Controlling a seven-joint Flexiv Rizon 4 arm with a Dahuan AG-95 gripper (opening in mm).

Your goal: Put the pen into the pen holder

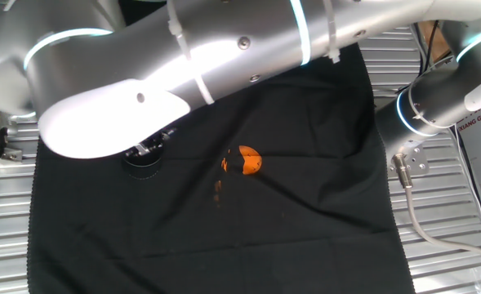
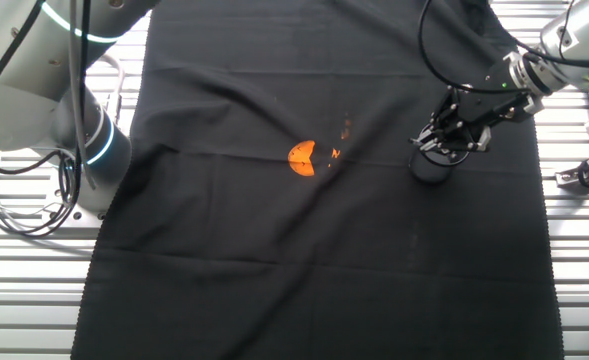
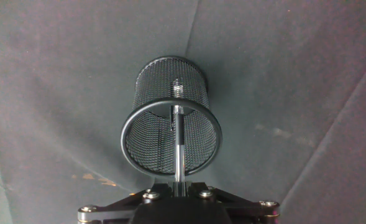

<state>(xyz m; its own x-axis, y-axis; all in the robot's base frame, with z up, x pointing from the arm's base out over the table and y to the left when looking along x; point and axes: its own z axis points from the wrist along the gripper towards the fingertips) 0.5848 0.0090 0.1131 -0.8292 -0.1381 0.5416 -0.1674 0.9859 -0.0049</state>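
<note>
The pen holder (image 3: pixel 146 93) is a black mesh cup standing on the black cloth, right below my hand in the hand view. My gripper (image 3: pixel 179 185) is shut on the pen (image 3: pixel 179 140), a slim black and silver stick that reaches from the jaws down through the cup's rim, its far end inside the cup. In one fixed view the cup (image 1: pixel 144 163) is mostly hidden under the arm's white wrist. In the other fixed view my gripper (image 2: pixel 442 143) hangs just above the cup (image 2: pixel 429 171); the pen cannot be made out there.
A small orange mark (image 1: pixel 248 160) lies mid-cloth with smaller orange marks beside it; it also shows in the other fixed view (image 2: pixel 301 158). The robot arm's base stands at the cloth's edge. The black cloth (image 2: pixel 274 260) covers a slatted metal table.
</note>
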